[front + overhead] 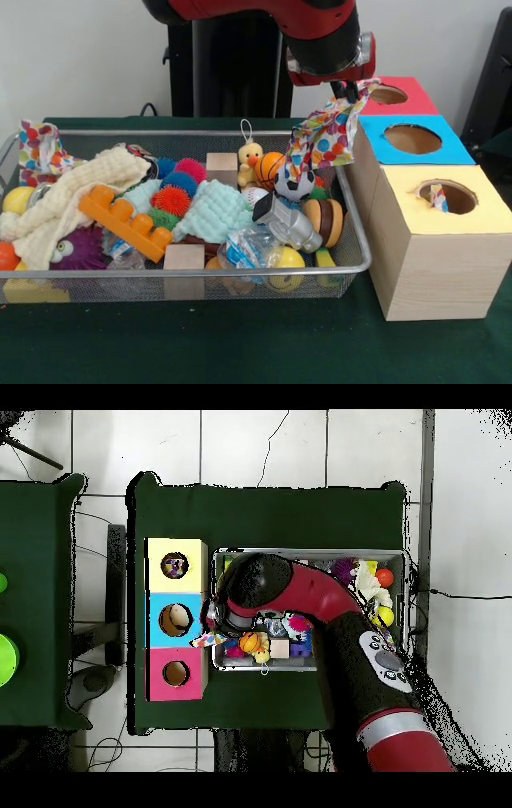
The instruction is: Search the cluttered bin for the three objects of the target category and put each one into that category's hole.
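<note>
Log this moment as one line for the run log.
gripper: shut on patterned cloth | cloth: lifted, hanging over bin's edge beside blue box | yellow box: patterned scrap in hole | stage: carrying

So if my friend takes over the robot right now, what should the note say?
Gripper: shut on the colourful patterned cloth, hanging over the bin's right end beside the boxes.
Done: one similar cloth already pokes out of the yellow box's hole.
Left: drop this cloth in that hole. Another patterned cloth lies at the bin's left end; fetch it next.
</note>
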Robot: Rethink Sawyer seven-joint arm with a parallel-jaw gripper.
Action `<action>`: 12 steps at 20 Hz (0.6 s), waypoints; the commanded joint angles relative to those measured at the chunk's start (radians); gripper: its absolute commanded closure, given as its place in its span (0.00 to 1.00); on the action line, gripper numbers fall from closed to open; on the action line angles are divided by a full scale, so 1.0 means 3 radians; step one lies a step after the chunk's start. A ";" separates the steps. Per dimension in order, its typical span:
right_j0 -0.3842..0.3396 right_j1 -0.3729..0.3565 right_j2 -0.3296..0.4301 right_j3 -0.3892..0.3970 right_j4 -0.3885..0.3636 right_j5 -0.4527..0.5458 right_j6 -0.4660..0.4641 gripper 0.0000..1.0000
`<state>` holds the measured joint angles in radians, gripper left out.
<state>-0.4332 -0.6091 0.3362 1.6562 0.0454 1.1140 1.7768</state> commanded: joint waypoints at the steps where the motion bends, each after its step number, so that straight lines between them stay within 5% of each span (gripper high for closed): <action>1: 0.0342 -0.0302 -0.0377 0.0067 -0.0478 -0.0711 0.0635 1.00; 12: 0.0470 -0.0296 -0.0511 0.0001 -0.0424 -0.0626 0.0540 1.00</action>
<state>-0.3015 -0.6911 0.2331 1.6555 -0.0511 0.9728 1.7768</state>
